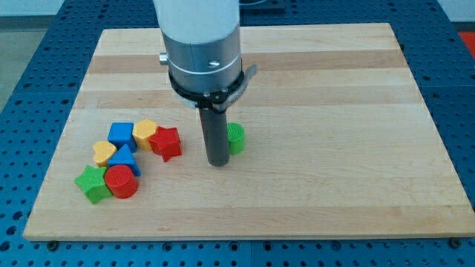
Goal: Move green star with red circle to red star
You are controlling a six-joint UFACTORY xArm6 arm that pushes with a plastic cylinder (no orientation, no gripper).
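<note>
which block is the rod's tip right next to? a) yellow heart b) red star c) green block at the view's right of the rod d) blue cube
c: my tip stands beside the green block, which pokes out from behind the rod on the view's right, while the red star, blue cube and yellow heart sit in the cluster farther toward the view's left.
</note>
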